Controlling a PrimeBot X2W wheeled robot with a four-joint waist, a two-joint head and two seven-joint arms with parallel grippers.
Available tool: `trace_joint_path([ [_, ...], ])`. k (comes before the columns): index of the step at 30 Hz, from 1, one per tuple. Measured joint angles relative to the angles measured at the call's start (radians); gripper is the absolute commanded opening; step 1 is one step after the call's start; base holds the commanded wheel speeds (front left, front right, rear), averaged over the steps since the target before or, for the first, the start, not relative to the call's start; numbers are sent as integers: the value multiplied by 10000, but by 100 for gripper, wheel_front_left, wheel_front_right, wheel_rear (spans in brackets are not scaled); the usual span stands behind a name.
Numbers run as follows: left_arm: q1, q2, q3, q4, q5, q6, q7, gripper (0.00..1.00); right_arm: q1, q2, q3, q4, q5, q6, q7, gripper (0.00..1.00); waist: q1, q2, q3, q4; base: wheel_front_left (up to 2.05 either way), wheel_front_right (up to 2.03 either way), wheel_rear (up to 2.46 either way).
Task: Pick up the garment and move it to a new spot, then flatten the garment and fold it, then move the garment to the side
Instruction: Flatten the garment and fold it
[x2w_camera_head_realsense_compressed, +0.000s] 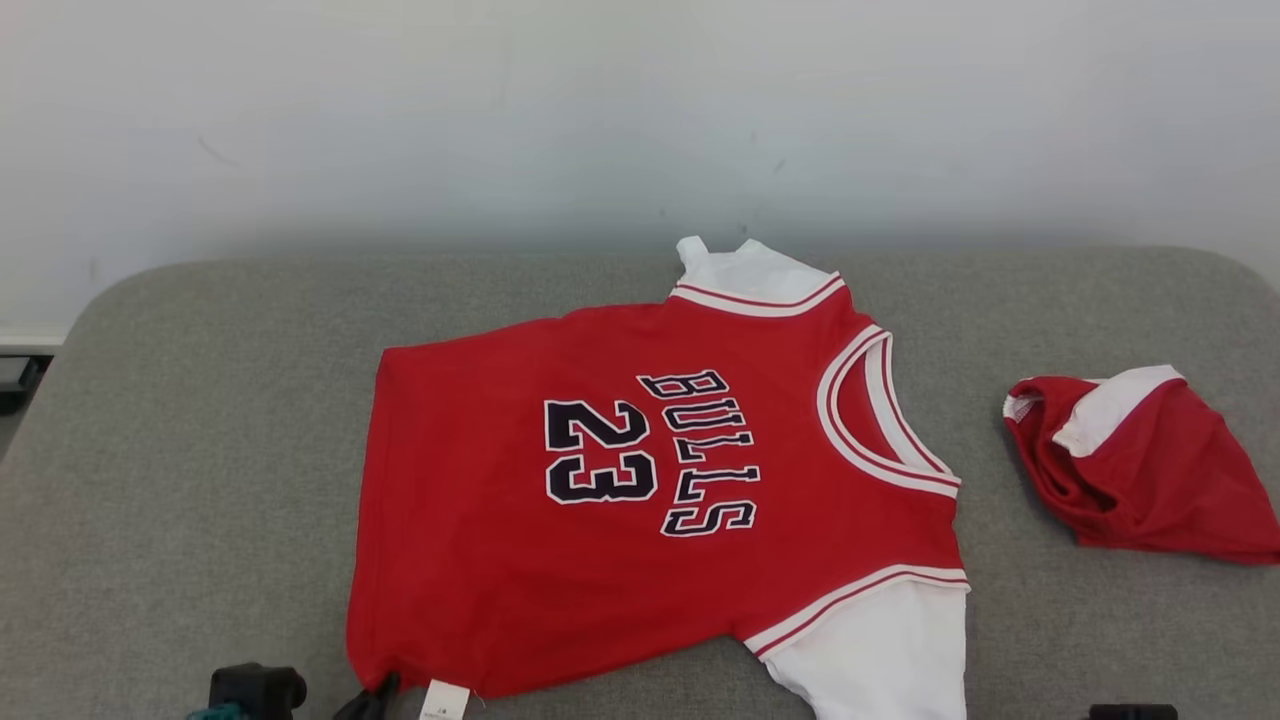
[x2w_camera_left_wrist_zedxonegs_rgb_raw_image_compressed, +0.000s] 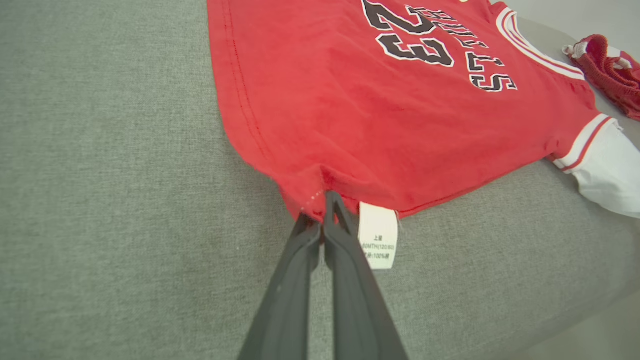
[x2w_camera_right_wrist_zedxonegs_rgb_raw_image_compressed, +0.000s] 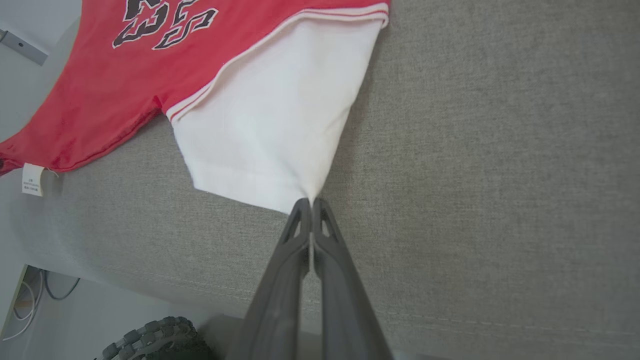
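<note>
The garment (x2w_camera_head_realsense_compressed: 620, 480) is a red jersey with white sleeves and dark "BULLS 23" lettering, spread flat on the grey cushion, neck toward the right. My left gripper (x2w_camera_left_wrist_zedxonegs_rgb_raw_image_compressed: 322, 210) is shut on the garment's (x2w_camera_left_wrist_zedxonegs_rgb_raw_image_compressed: 370, 115) red hem corner, beside its white care label (x2w_camera_left_wrist_zedxonegs_rgb_raw_image_compressed: 378, 235). In the head view that gripper (x2w_camera_head_realsense_compressed: 375, 695) shows at the bottom edge under the hem. My right gripper (x2w_camera_right_wrist_zedxonegs_rgb_raw_image_compressed: 311, 202) is shut on the corner of the near white sleeve (x2w_camera_right_wrist_zedxonegs_rgb_raw_image_compressed: 270, 115), which lies stretched toward the front edge of the cushion.
A second crumpled red and white cloth (x2w_camera_head_realsense_compressed: 1140, 465) lies at the right of the grey cushion (x2w_camera_head_realsense_compressed: 200, 450). A pale wall rises behind. In the right wrist view a cable (x2w_camera_right_wrist_zedxonegs_rgb_raw_image_compressed: 55, 290) and a tyre (x2w_camera_right_wrist_zedxonegs_rgb_raw_image_compressed: 155, 340) lie below the cushion's front edge.
</note>
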Motion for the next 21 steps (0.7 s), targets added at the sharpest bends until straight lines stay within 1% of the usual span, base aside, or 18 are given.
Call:
trace_joint_path([
  [4, -241, 128, 52, -161, 48, 27, 0, 0, -426, -104, 173, -240, -174, -65, 359, 0, 0, 0, 280, -28, 0, 0, 0],
  [7, -715, 389, 127, -362, 157, -73, 33, 0, -1091, -247, 286, -374, -249, -82, 754, 0, 0, 0, 527, -61, 0, 0, 0],
  [11, -1659, 428, 255, -594, -79, -652, 433, 0, -2220, -405, 637, -479, -359, -75, 1528, 0, 0, 0, 907, -137, 0, 0, 0],
  [13, -2309, 435, 297, -583, -280, -872, 821, 0, -3167, -454, 773, -341, -418, -58, 2031, 0, 1, 0, 1132, -191, 0, 0, 0],
  [16, -3547, 460, 412, -318, -884, -1032, 1576, 0, -5180, -351, 915, 130, -368, 13, 2836, 0, 1, 1, 1497, -298, 0, 0, 0],
  [18, -4668, 439, 623, 27, -1419, -1034, 2230, 0, -6871, -311, 1030, 709, -387, 12, 3490, 0, 2, 1, 1755, -388, 0, 0, 0],
  [19, -5354, 433, 746, 224, -1572, -1034, 2495, 0, -7781, -159, 947, 1030, -357, -63, 3710, 0, 3, 2, 1884, -437, 0, 0, 0],
  [20, -5354, 433, 746, 224, -1572, -1034, 2495, 0, -7781, -159, 947, 1030, -357, -63, 3710, 0, 3, 2, 1884, -437, 0, 0, 0],
  [21, -6146, 454, 805, 382, -1613, -1034, 2740, 0, -8663, 38, 779, 1244, -328, -138, 3883, 0, 4, 2, 2019, -489, 0, 0, 0],
])
